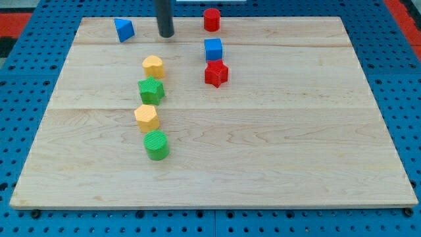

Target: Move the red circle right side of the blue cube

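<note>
The red circle (211,20) stands at the view's top edge of the wooden board, about midway across. The blue cube (213,49) sits just below it, with a red star-shaped block (216,73) touching the cube's lower side. My tip (166,35) is the lower end of a dark rod near the view's top. It rests on the board left of the red circle and up-left of the blue cube, touching no block.
A blue triangle block (123,29) lies at the top left. A column left of centre holds a yellow block (153,66), a green star block (151,90), a yellow hexagon-like block (147,118) and a green cylinder (156,145). The board (296,145) lies on a blue pegboard.
</note>
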Action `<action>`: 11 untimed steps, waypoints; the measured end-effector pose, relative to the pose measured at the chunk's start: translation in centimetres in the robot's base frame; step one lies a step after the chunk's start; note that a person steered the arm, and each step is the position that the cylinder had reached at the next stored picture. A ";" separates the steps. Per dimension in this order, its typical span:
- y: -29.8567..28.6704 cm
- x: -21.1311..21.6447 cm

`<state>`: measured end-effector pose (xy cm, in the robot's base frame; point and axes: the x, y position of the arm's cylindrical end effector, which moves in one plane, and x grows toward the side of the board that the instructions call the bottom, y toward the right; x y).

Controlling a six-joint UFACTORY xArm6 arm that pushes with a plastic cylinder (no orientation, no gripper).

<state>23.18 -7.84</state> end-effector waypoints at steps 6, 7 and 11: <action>16.1 -0.3; 18.9 4.6; 16.8 -3.9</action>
<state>19.23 9.00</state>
